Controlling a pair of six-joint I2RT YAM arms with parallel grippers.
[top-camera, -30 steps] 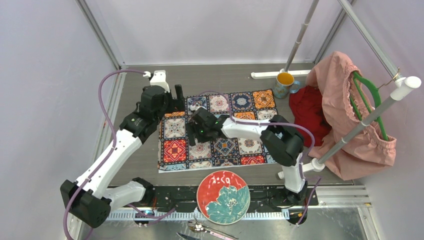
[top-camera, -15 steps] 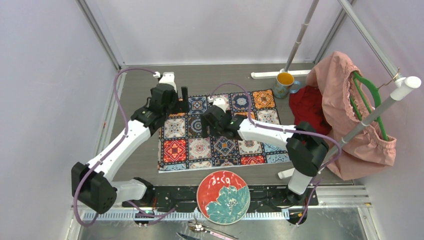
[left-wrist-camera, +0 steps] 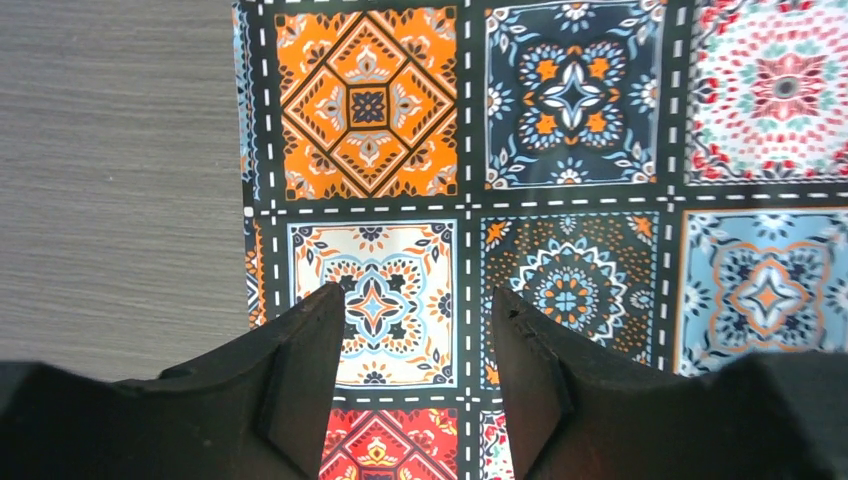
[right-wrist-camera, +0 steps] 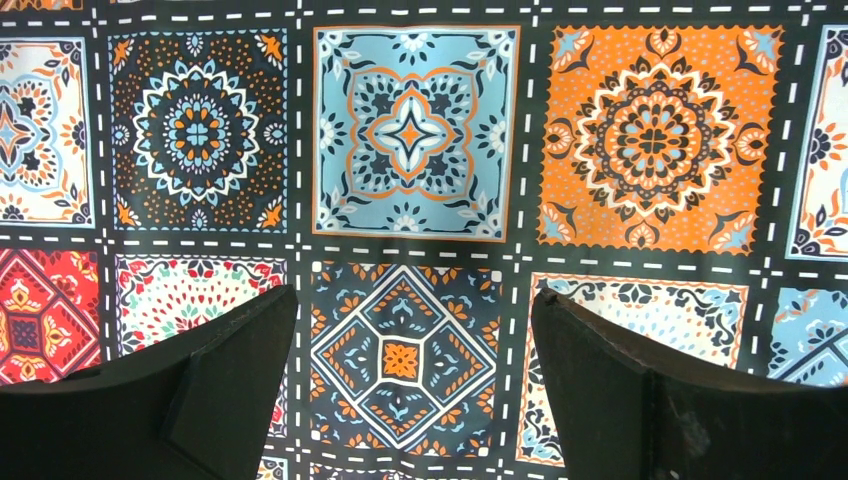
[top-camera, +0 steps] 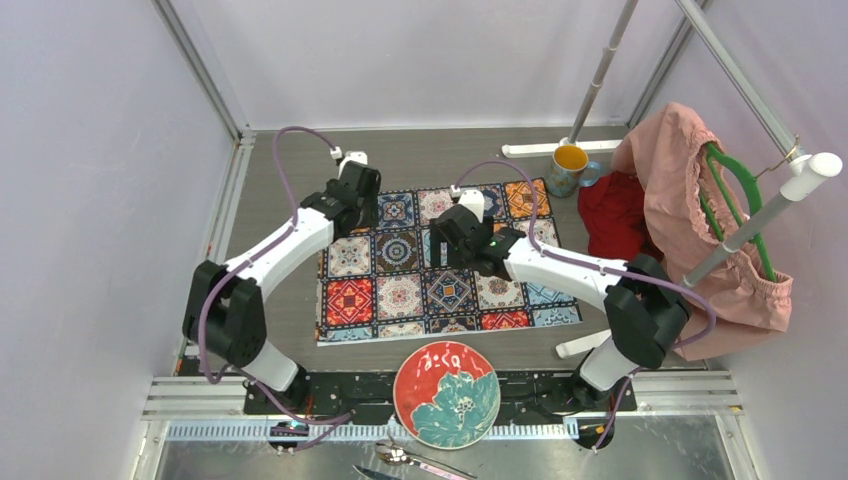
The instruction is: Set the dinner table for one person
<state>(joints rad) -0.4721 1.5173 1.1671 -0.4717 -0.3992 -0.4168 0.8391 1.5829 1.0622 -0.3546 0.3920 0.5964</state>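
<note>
Left arm [top-camera: 275, 255] and right arm [top-camera: 555, 270]: moulded white link shells, bulky black joint housings. A purple sheathed cable [top-camera: 279, 150] runs along each. Left gripper [left-wrist-camera: 418, 292] and right gripper [right-wrist-camera: 415, 293] carry matte black wedge-shaped fingers [left-wrist-camera: 300, 390].

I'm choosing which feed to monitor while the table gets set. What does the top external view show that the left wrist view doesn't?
Only the top external view shows the round red-and-teal flower plate at the near edge, the blue mug with a yellow inside and the pink fabric garment on the rack. Only the left wrist view shows the left gripper close up, its black fingers parted with nothing between them. Both show the colourful tile-patterned cloth mat lying on the grey-brown wood-grain tabletop.
</note>
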